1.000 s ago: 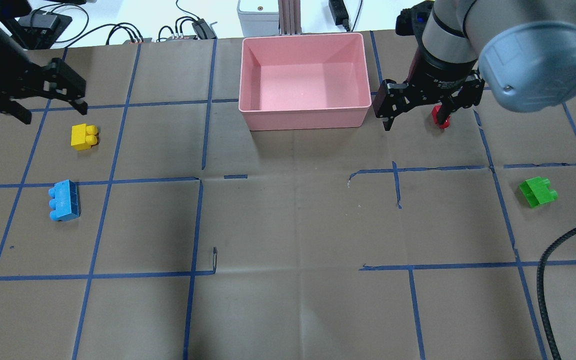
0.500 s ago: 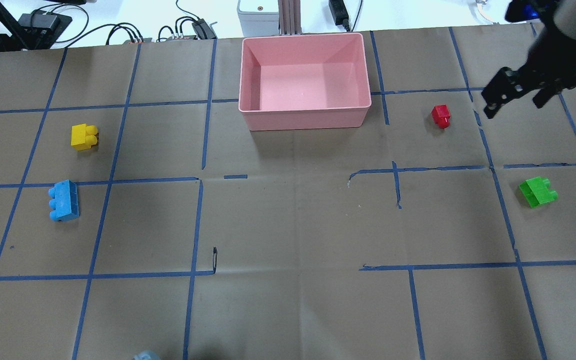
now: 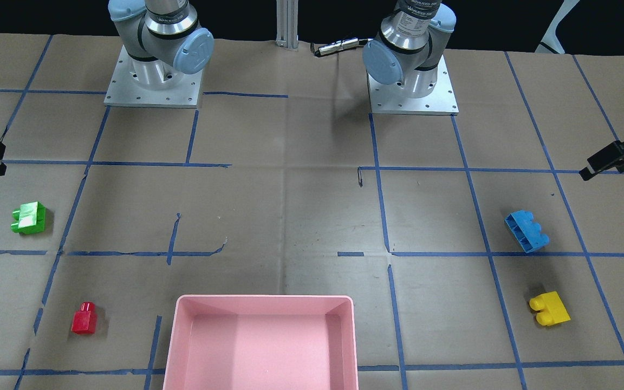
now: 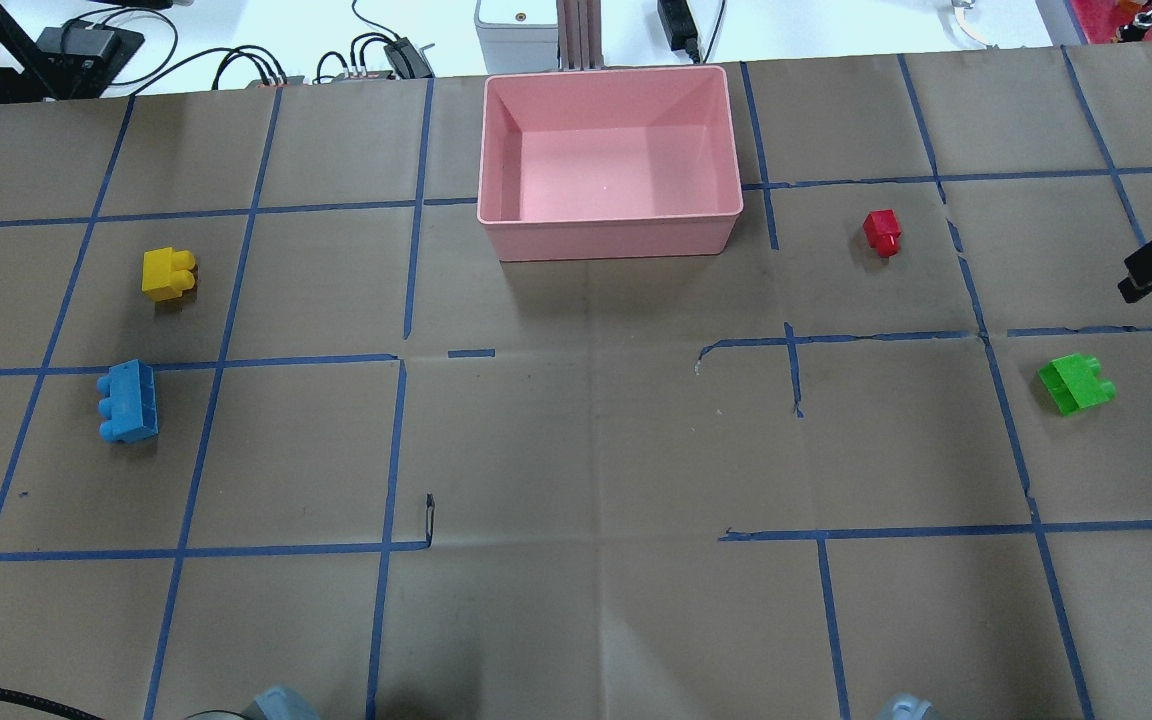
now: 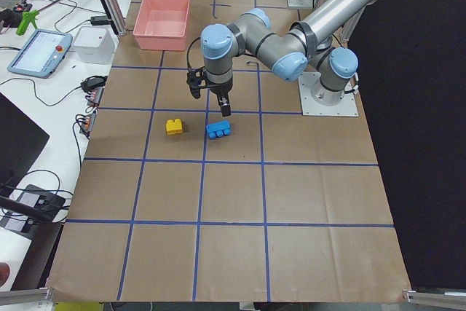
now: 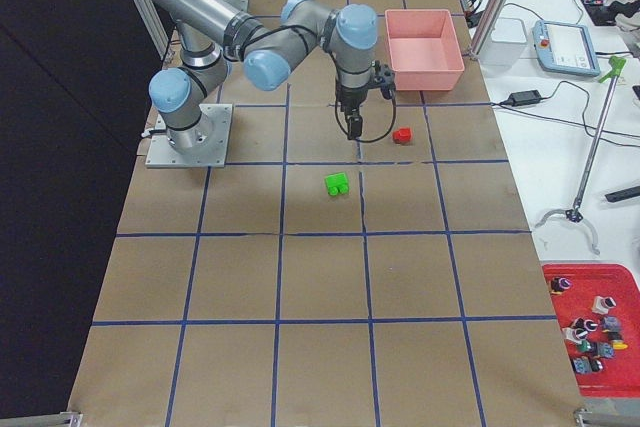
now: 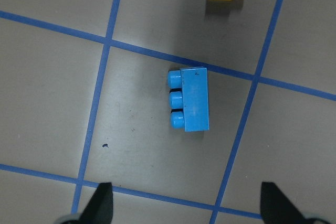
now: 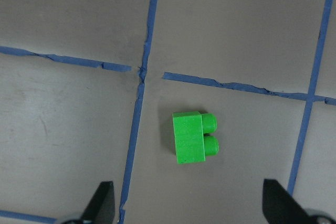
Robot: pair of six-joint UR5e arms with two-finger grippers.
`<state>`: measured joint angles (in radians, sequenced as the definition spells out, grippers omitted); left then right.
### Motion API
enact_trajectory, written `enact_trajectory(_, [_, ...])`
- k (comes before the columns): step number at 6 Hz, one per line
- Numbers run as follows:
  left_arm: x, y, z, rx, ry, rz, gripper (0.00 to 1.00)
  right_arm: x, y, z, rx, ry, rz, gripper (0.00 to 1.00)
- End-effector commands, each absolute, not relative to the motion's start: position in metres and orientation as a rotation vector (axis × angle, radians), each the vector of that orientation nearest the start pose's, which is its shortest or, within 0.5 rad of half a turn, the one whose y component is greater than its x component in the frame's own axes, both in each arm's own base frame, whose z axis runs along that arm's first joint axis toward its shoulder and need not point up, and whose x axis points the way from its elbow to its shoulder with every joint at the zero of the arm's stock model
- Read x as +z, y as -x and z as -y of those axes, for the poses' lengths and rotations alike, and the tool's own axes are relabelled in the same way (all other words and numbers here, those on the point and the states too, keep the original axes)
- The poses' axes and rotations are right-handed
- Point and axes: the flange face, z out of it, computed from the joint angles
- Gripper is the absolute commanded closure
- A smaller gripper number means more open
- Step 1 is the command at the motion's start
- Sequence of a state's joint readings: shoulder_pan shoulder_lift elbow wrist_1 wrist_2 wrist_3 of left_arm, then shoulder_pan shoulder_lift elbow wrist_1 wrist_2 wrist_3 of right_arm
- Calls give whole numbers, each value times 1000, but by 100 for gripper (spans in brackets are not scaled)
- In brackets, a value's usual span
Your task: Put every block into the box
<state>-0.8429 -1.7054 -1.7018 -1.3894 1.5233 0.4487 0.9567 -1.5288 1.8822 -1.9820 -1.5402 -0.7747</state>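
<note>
**Tools spread wide and empty; four blocks on the desk, outside the box**

Left tool (image 7: 187, 203): fingers fully apart, nothing between them, hanging above the blue block (image 7: 190, 99). Right tool (image 8: 189, 200): likewise wide apart, gripping nothing, hanging above the green block (image 8: 193, 137).

Surface: the desk (image 4: 586, 450) is covered in creased brown paper. Blue tape lines (image 4: 236, 362) mark it into squares and are torn or broken in places.

Surroundings: beyond the far side of the box (image 4: 616, 240) lies a white bench top with cables (image 4: 236, 62), a small pale unit (image 4: 516, 30) and an aluminium post (image 4: 576, 30). The side views show a handheld screen unit (image 5: 40, 52) on that bench. They also show a red tray (image 6: 560, 342) of small parts, well apart from the box.

Box: stands at the desk's edge opposite the robot bases, roughly midway between the arms. Its long axis runs along that edge.

Blocks, all lying on their sides:
- Yellow block (image 4: 168, 273): well apart from the box on the robot's left. Its studs face the box.
- Blue block: farther from the box than the yellow one. Its long axis runs parallel to the box's short sides. Its three studs face away from the box.
- Red block (image 4: 881, 232): near the box on the robot's right. Its single stud is turned away from the box.
- Green block: beyond the red one, well apart from the box. Its two studs face away from the box, and its body sits slightly skewed to the tape lines.
</note>
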Motion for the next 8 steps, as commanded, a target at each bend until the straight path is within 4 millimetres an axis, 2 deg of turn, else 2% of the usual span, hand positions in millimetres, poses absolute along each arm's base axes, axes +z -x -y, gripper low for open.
enact_trajectory(1, [308,-232,476,5,578,-3203,1,299,171,468,-192,327,-3194,1])
enact_trajectory(2, [283,-227,474,-16,585,-3194,1,275,174,471,-154,429,-3169,1])
enact_trajectory(3, [259,-220,487,-2,581,-3194,1,254,181,479,-155,479,-3165,1])
enact_trajectory(4, [243,-209,498,-2,571,-3198,1,233,184,483,-162,489,-3168,1])
enact_trajectory(5, [226,-208,504,19,574,-3204,1,217,196,474,-141,441,-3155,1])
enact_trajectory(7, [188,-217,516,-12,543,-3198,1,195,197,474,-139,433,-3150,1])
enact_trajectory(8, [185,-219,515,-9,538,-3198,1,185,199,476,-135,432,-3148,1])
